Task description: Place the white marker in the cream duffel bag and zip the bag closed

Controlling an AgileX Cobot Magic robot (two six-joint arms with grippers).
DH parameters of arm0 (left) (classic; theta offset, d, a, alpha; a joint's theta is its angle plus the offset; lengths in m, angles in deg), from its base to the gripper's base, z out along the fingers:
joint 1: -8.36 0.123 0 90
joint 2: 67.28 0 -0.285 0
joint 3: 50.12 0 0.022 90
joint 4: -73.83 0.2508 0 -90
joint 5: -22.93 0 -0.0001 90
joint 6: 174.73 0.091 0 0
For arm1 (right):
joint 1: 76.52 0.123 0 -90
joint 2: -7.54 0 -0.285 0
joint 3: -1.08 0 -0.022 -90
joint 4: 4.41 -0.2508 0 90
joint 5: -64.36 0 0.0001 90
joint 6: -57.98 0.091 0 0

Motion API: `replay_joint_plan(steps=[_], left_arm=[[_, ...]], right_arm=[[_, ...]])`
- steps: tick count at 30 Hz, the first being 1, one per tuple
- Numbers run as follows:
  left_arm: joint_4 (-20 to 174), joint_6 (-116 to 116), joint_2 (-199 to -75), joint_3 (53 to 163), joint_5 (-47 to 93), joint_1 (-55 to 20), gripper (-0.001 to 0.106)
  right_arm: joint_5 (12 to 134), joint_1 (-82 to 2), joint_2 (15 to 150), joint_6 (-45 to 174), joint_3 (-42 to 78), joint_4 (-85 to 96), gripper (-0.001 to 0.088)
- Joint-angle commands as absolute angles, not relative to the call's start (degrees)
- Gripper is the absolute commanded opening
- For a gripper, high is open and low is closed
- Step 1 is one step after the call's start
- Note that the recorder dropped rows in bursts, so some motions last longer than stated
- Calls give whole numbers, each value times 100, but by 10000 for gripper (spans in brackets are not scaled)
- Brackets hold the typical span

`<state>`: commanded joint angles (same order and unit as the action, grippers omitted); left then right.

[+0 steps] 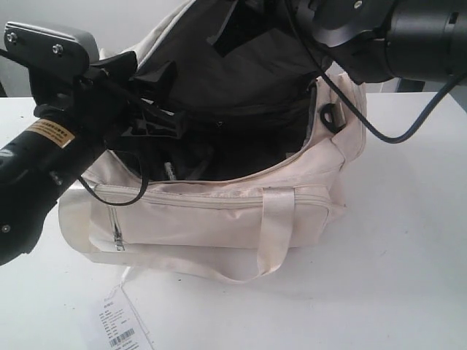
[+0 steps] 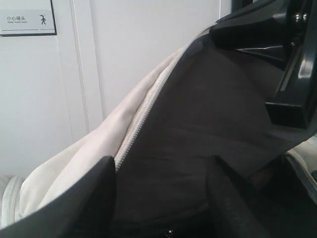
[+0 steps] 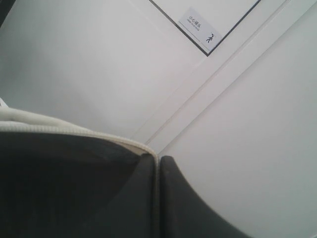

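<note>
cream duffel bag [image 1: 219, 219]: unzipped; my right gripper [image 3: 158, 163] pinches its flap up; left gripper [image 2: 161, 168] spread, empty, at the mouth; white marker unseen; zipping not yet done

A white table [image 1: 408, 255] carried the cream duffel bag [image 1: 211, 219], which sat unzipped and reached back toward the far edge. A paper tag [image 1: 120, 328] with a barcode lay flat near the front edge.

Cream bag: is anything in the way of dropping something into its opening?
Nothing visible blocks it. The bag is unzipped, and the right gripper, shut on the edge of the top flap, holds it up. Only the open left gripper hangs at the opening's left end in the exterior view.
</note>
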<state>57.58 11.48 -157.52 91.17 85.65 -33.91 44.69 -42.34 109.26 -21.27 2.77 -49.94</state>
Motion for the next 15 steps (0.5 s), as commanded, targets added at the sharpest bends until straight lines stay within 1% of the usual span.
replay_joint_plan(steps=[3,4,5,7,9,11,15], left_arm=[[5758,1373,-15752,9117,8463,-3391,581],[5758,1578,-15726,9117,8327,-3391,560],[5758,1750,-15709,9117,8203,-3391,513],[5758,2119,-15649,9117,7903,-3391,361],[5758,2360,-15546,9117,7642,-3391,167],[5758,2371,-15414,9117,7377,-3391,1],[5623,2508,-15098,9129,6696,-3391,3]], right_arm=[[4469,-4234,10926,-2127,277,-4994,0],[4469,-4234,10926,-2127,277,-4994,0],[4469,-4234,10926,-2127,277,-4994,0],[4469,-4234,10926,-2127,277,-4994,0],[4469,-4234,10926,-2127,277,-4994,0],[4469,-4234,10926,-2127,277,-4994,0],[4469,-4234,10926,-2127,277,-4994,0]])
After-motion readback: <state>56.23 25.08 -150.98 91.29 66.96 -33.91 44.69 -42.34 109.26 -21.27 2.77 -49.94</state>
